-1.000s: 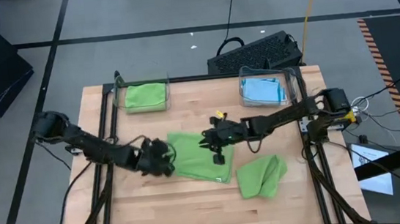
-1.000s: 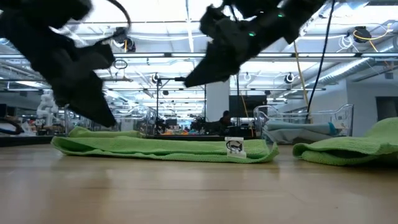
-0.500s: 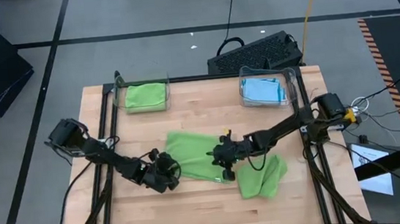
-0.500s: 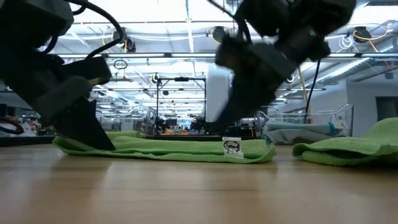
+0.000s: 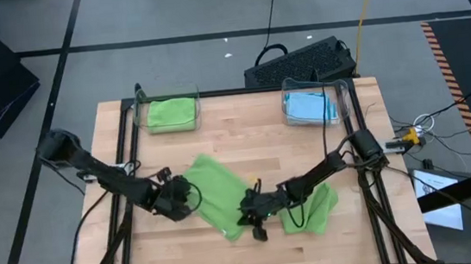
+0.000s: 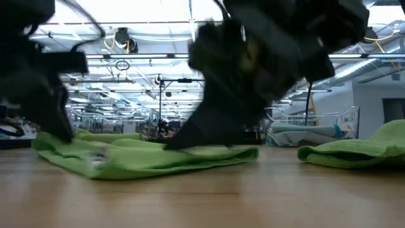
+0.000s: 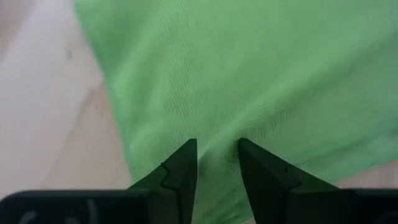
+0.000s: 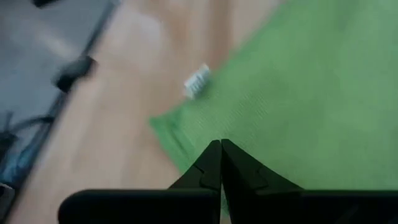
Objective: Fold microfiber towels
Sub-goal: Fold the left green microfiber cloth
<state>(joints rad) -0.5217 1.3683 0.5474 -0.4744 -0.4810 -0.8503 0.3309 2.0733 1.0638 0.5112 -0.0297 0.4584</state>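
A lime green microfiber towel (image 5: 220,194) lies flat and askew on the middle of the table, also in the low view (image 6: 145,158). My left gripper (image 5: 186,197) (image 7: 217,152) is shut on cloth at the towel's left edge. My right gripper (image 5: 253,221) (image 8: 219,146) is shut, its tips down on the towel's near part, close to the corner with a white label (image 8: 198,81). A second green towel (image 5: 310,207) lies bunched at the right, touched by nothing. My left gripper pinches a small raised ridge of the towel's top (image 7: 217,134) between its two fingers, just inside the left edge (image 5: 194,188). The fingers slant down from the table's left. The towel stays on the table. My right gripper's shut fingertips (image 8: 214,155) rest on the towel's upper face (image 8: 249,134) near its near edge, slanting down from the right. Whether any cloth is caught between them, I cannot tell.
A clear bin with green towels (image 5: 170,112) stands at the far left of the table and one with light blue towels (image 5: 309,107) at the far right. A dark case (image 5: 298,61) lies beyond the far edge. Bare wood (image 5: 169,251) lies along the near edge.
My right gripper has come down and gone toward the near edge, onto the towel. The towel has turned about on the table: its near right part has slid toward the near left, and it now lies askew. My left gripper has shifted a little toward the left.
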